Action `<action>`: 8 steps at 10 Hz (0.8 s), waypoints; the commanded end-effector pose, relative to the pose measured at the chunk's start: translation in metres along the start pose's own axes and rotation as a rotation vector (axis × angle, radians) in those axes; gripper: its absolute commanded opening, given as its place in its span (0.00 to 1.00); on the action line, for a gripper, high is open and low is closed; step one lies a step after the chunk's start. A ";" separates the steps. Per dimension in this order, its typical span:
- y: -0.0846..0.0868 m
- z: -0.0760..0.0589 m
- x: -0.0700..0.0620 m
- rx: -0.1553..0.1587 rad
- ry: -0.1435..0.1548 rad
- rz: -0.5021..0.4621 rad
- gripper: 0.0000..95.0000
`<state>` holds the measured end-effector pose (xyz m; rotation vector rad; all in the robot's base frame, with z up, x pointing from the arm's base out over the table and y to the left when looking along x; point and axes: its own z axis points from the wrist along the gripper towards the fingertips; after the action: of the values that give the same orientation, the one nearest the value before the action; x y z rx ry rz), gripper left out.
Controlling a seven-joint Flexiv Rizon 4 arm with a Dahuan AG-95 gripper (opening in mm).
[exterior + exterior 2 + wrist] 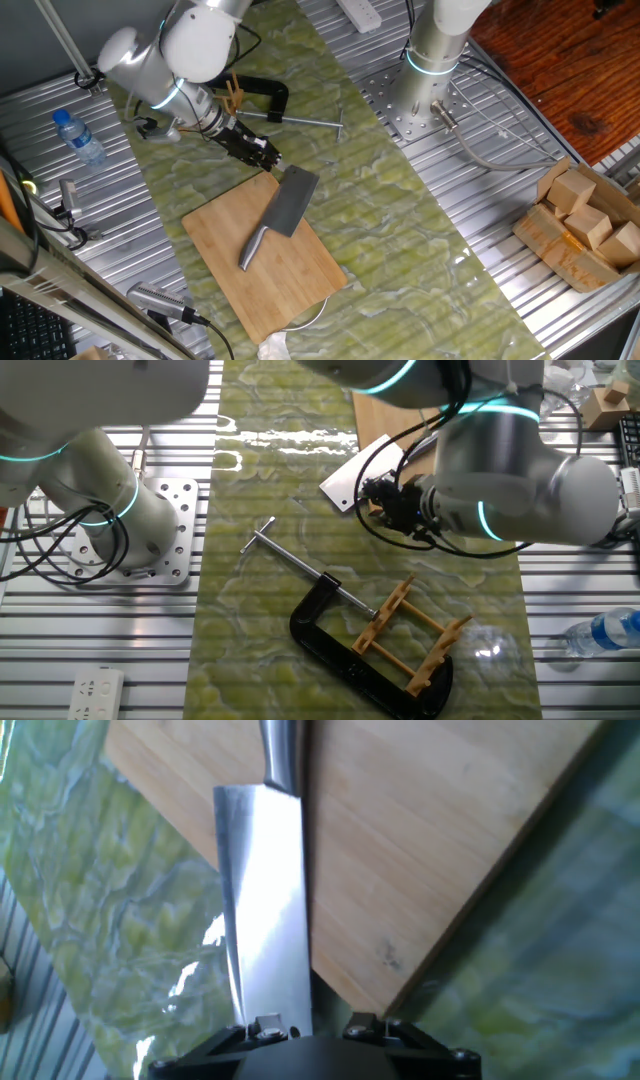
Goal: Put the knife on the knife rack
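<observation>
The knife (285,205), a cleaver with a grey blade and a slim silver handle, lies flat on the bamboo cutting board (300,270), its blade end overhanging the board's far corner. My gripper (265,155) hovers just beyond that blade end. In the hand view the blade (262,890) runs up from between the fingertips of my gripper (315,1025), whose jaws stand apart and are not closed on it. The knife rack (410,635), light wood with upright pegs, stands inside the black C-clamp (330,640). In one fixed view the knife rack (232,92) is partly hidden behind my arm.
A second arm's base (430,60) stands at the back right. A water bottle (78,137) stands on the left metal deck. A box of wooden blocks (585,225) sits at the right edge. The clamp's steel bar (310,122) reaches toward the middle of the mat.
</observation>
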<state>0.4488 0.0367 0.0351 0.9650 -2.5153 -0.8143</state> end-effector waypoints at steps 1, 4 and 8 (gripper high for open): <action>0.002 0.005 0.004 -0.004 -0.010 0.016 0.20; 0.005 0.015 0.008 -0.024 -0.026 0.027 0.20; 0.004 0.021 0.010 -0.042 -0.037 0.031 0.40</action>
<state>0.4287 0.0407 0.0217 0.8989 -2.5276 -0.8849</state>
